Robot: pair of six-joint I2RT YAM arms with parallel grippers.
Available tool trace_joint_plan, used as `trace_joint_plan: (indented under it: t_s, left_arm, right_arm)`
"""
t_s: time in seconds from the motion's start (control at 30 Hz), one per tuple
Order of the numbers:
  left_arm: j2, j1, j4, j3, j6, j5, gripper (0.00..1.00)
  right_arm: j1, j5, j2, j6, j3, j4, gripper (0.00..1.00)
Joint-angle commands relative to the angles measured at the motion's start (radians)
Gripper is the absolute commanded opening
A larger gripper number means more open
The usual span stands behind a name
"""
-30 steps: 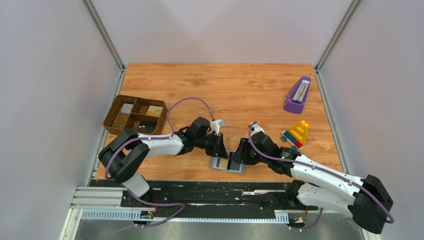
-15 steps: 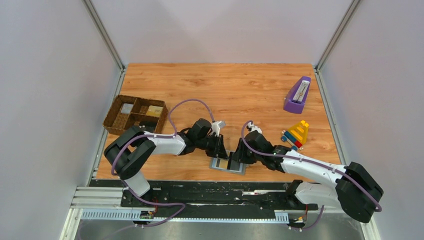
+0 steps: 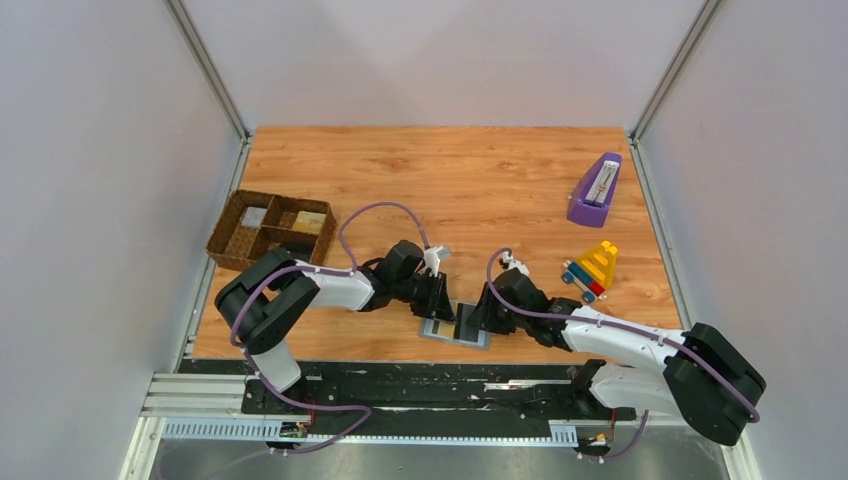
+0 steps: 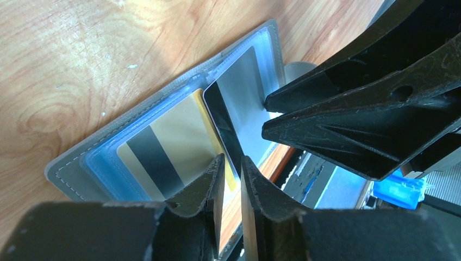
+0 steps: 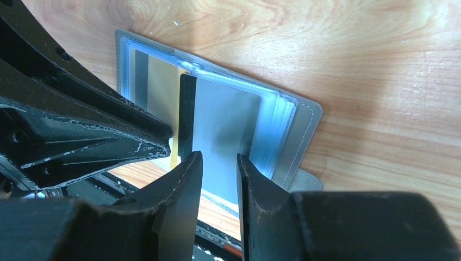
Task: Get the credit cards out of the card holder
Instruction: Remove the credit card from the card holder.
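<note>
The card holder (image 3: 455,331) lies open near the table's front edge, pale blue inside (image 5: 282,125). A gold card (image 4: 163,136) with a black stripe sits in one pocket. A grey card (image 5: 223,119) with a black stripe overlaps it and lies within the holder's near edge. My left gripper (image 4: 232,163) is low over the cards, its jaws a narrow slit apart, with the grey card's striped edge at the tips. My right gripper (image 5: 219,157) faces it from the other side, jaws slightly apart over the grey card's face, gripping nothing.
A brown woven divided tray (image 3: 225,240) stands at the left with small items in it. A purple wedge-shaped object (image 3: 596,190) and a colourful toy (image 3: 595,266) sit on the right. The black rail (image 3: 400,385) runs in front of the holder's near edge.
My right arm has dropped lower and reached in toward the holder, its jaws narrowing. My left gripper shifted slightly and its jaws eased a touch wider.
</note>
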State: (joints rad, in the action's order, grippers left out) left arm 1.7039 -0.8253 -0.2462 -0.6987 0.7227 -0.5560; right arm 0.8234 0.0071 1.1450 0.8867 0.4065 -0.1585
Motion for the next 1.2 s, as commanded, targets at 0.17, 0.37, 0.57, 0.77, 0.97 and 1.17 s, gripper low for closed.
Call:
trace_joint_plan:
  t_s: [0.17,0.37,0.57,0.77,0.97,1.17]
  left_arm:
    - [0.022,-0.004,-0.055,0.003,-0.021,0.001,0.26]
    - [0.041,-0.005,-0.113,0.014,0.013,-0.022,0.27]
    - [0.051,-0.005,-0.152,0.023,0.038,-0.041,0.27]
    - [0.057,-0.005,-0.188,0.039,0.102,-0.064,0.27]
    - [-0.001,-0.005,-0.005,0.022,0.048,0.049,0.26]
    - [-0.024,-0.005,0.067,-0.008,0.022,0.09,0.28]
  right_arm:
    - [-0.008,0.009,0.004,0.017,-0.034,0.008,0.31]
    - [-0.009,-0.026,0.003,0.021,-0.038,0.015,0.3]
    - [-0.01,-0.027,0.004,0.024,-0.038,0.02,0.3]
    - [-0.01,-0.033,0.015,0.023,-0.039,0.027,0.3]
    - [-0.011,-0.025,0.021,0.027,-0.047,0.028,0.29]
    - [-0.021,-0.032,0.042,0.048,-0.056,0.027,0.28]
